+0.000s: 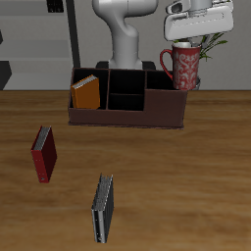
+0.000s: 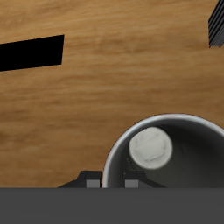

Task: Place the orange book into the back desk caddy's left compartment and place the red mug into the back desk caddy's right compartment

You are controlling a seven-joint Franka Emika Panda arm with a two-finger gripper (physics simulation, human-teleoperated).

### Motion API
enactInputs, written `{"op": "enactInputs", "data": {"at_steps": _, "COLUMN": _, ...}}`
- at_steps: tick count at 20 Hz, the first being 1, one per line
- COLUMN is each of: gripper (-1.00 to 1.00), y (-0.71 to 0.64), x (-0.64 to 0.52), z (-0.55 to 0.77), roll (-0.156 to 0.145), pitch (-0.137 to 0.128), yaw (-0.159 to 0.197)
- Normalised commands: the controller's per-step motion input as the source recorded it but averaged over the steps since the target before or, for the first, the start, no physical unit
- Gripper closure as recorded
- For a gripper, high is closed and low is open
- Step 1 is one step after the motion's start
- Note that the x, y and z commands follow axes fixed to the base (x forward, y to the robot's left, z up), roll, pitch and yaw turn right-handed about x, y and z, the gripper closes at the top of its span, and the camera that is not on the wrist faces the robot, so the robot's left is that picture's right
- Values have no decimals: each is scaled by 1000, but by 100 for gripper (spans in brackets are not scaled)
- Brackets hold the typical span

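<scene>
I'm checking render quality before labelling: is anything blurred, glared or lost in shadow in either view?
Exterior view: sharp and evenly lit, only soft shadows beside the dark red book, the grey-black book and the back desk caddy; the gripper is cut by the frame's edge. Wrist view: crisp, no glare; the red mug fills much of it, and flat black patches hide detail.

The tool's [image 1: 188, 41] fingertips are hidden behind the red mug [image 1: 186, 67].

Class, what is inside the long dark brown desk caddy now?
The dark brown desk caddy holds the orange book in one end section; the compartment floors are hidden by its walls.
</scene>
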Motion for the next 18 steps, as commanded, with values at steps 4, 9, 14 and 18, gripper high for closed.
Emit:
{"op": "enactInputs", "data": {"at_steps": 4, "gripper": 100, "y": -106, "x": -371, "z": 30, "roll": 5, "pitch": 15, "yaw": -46}}
{"op": "enactInputs", "data": {"at_steps": 9, "gripper": 100, "y": -65, "x": -291, "z": 13, "roll": 9, "pitch": 2, "yaw": -23}}
{"op": "enactInputs", "data": {"at_steps": 14, "gripper": 100, "y": -59, "x": -171, "z": -39, "roll": -31, "pitch": 0, "yaw": -1}}
{"op": "enactInputs", "data": {"at_steps": 18, "gripper": 100, "y": -60, "x": -181, "z": -13, "roll": -5, "pitch": 8, "yaw": 6}}
